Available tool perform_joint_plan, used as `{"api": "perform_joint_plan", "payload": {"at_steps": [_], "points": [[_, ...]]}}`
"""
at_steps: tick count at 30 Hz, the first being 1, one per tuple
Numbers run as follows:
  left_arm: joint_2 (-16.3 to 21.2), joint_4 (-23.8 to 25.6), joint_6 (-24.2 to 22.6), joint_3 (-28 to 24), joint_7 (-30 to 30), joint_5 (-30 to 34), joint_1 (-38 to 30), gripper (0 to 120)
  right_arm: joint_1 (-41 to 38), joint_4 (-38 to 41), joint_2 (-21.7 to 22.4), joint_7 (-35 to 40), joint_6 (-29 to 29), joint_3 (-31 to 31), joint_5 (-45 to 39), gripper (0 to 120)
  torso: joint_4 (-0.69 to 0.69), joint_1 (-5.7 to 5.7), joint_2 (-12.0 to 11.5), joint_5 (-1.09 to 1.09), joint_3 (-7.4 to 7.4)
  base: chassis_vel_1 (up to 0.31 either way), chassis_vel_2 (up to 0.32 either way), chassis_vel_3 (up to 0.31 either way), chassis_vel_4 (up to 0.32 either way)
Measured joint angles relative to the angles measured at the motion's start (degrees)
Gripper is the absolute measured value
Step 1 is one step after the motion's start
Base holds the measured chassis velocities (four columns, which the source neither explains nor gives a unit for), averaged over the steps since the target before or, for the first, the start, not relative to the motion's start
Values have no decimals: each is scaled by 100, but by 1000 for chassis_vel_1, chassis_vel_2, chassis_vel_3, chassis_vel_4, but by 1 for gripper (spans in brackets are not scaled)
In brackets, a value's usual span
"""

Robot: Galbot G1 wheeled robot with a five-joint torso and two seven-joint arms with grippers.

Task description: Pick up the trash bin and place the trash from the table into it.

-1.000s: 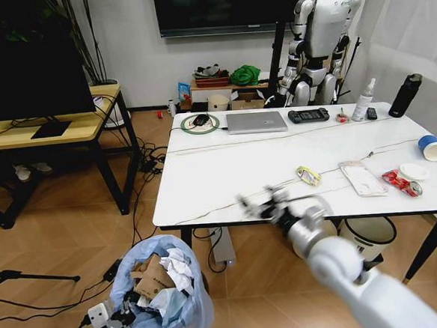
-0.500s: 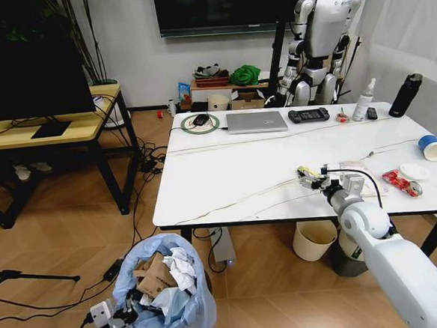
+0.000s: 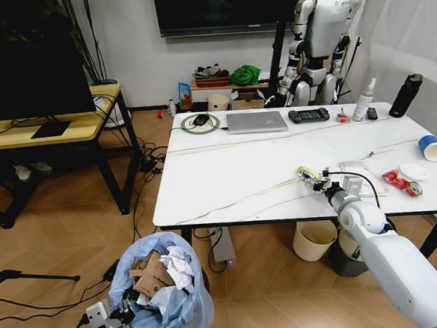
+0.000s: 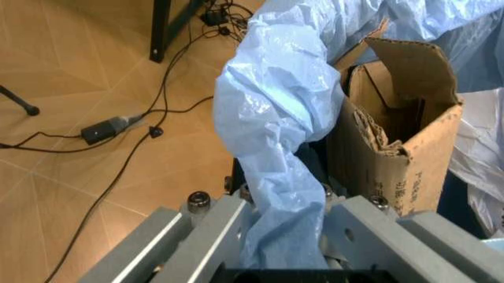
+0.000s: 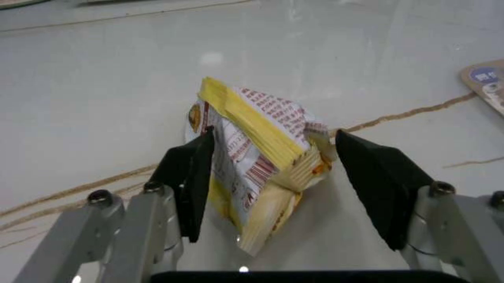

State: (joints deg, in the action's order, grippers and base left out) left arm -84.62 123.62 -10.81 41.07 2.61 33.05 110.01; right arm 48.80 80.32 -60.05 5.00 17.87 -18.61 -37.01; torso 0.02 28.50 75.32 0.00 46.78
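head / table (image 3: 233,163): white marble-look top, centre-right of the scene.
head / right gripper (image 3: 316,180): on the table's near right part, at a yellow wrapper (image 3: 307,174).
head / other trash: flat white pouch (image 3: 360,176), crushed red can (image 3: 397,181), white lid (image 3: 414,171) and blue paper cup (image 3: 433,147), all right of the wrapper on the tabletop.
head / trash bin (image 3: 162,301): near left, off the table, above the wood floor; blue bag already holds cardboard and white paper.
head / left gripper (image 3: 102,322): low at near left, touching the bin's left side.
left wrist / left gripper (image 4: 275,236): clamped on the bin's edge, blue bag (image 4: 272,118) bunched between the fingers; torn cardboard (image 4: 398,147) just inside.
right wrist / right gripper (image 5: 275,177): jaws spread, one black pad either side of the wrapper (image 5: 252,159); left pad touching, right pad just beside it. Wrapper lies on the tabletop (image 5: 118,88).
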Motion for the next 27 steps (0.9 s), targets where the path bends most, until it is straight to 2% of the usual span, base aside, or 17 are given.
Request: {"api": "perform_joint_plan", "payload": {"at_steps": [2, 7, 9, 14, 18, 19, 22, 27], "points": [[-1, 0, 0, 2, 0, 0, 4, 0, 1, -11, -5, -6, -7, 8, 9, 53, 0, 0, 0, 0, 0, 0, 0, 0, 0], [-7, 19, 0, 19, 3, 0, 19, 0, -2, -38, -26, -23, -25, 48, 41, 31, 0, 0, 1, 0, 0, 0, 0, 0, 0], [-10, 21, 0, 22, 3, 0, 21, 0, -2, -37, -26, -30, -26, 50, 41, 28, 0, 0, 1, 0, 0, 0, 0, 0, 0], [-13, 22, 0, 24, 5, -3, 24, 0, 136, 251, 33, -64, -33, -11, -41, 6, 0, 0, 1, 1, 0, 0, 0, 0, 0], [-13, 23, 0, 16, 6, -9, 25, 0, 243, 580, 87, -86, -42, -29, -199, 1, -1, 0, 1, 1, 0, 0, 0, 0, 0], [-13, 22, 0, -4, 8, -22, 25, 0, 341, 992, 143, -129, -84, 9, -306, 0, -2, 0, 1, 0, 0, 0, 0, 0, 0], [-16, 22, 0, -22, 12, -33, 23, 0, 400, 1322, 189, -168, -134, 106, -392, 0, -2, 0, 1, -2, 0, 0, 0, 0, 0], [-52, 54, -7, -64, 27, -69, 25, 0, 573, 2589, 356, -297, -346, 893, -730, 0, 1, 0, 1, -1, 0, 0, 0, 0, 0]]}}
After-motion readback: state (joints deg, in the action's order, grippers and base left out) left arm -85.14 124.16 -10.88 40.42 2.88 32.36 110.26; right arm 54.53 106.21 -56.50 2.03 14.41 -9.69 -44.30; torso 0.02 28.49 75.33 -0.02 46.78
